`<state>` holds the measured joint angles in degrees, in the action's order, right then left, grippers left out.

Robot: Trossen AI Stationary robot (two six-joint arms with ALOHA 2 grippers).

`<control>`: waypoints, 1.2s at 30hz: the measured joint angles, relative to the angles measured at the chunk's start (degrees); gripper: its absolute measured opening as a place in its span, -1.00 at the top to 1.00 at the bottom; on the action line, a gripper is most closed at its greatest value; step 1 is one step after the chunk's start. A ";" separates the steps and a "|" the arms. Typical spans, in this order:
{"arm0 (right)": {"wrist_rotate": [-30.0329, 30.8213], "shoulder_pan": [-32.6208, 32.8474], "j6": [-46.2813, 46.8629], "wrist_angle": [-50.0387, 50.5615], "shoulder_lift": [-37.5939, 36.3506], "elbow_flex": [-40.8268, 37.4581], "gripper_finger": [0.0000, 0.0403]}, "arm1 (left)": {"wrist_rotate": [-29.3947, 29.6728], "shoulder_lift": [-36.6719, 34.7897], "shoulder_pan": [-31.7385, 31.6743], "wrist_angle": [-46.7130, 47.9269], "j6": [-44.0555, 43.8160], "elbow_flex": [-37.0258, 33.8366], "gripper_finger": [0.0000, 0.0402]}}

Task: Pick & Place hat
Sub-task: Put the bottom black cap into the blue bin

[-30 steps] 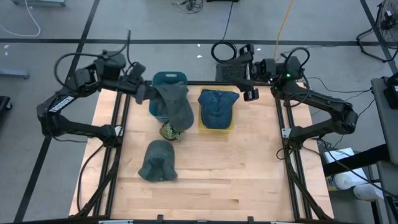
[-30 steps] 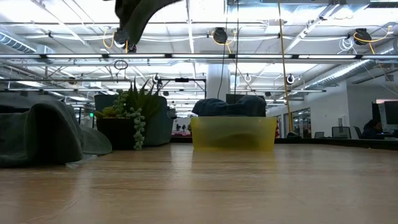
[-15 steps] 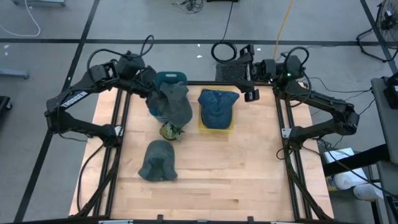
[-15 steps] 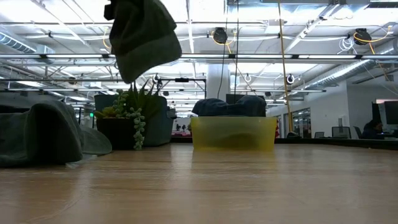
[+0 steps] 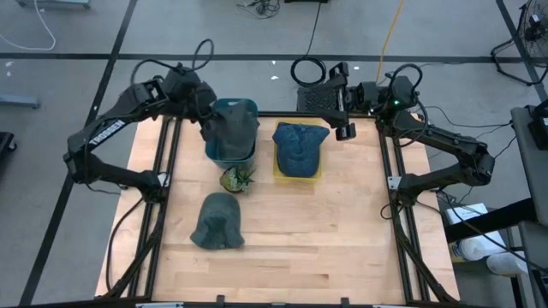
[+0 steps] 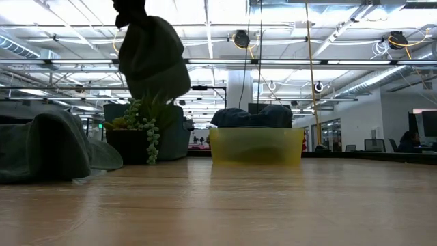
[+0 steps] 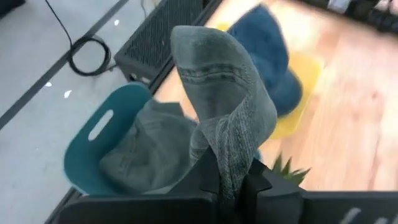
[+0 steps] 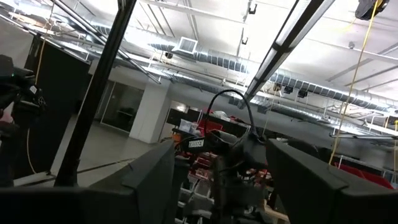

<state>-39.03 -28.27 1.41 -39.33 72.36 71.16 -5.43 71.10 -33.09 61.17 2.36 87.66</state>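
Left gripper [image 7: 230, 180] clamped on grey hat [image 7: 224, 106] above half-hidden teal bin [image 7: 93, 155]; right gripper [image 5: 341, 103] parted, idle.

Wooden table [image 5: 291, 222]: hat [image 5: 217, 220], plant [image 5: 235, 179], bins

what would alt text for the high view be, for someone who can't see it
Overhead view of a wooden table: the left gripper, shut on a grey-green hat, holds it over a teal bin. Nearby are a blue hat in a yellow bin, a small plant, another grey hat, and the idle, open right gripper.
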 joint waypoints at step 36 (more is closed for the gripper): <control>0.27 -0.02 -3.70 6.89 0.00 0.00 -0.20 | 8.97 21.98 0.29 2.69 21.43 0.00 0.94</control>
<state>-38.75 -28.29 -2.28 -32.44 72.36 71.16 3.54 93.08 -32.80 63.85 23.79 87.66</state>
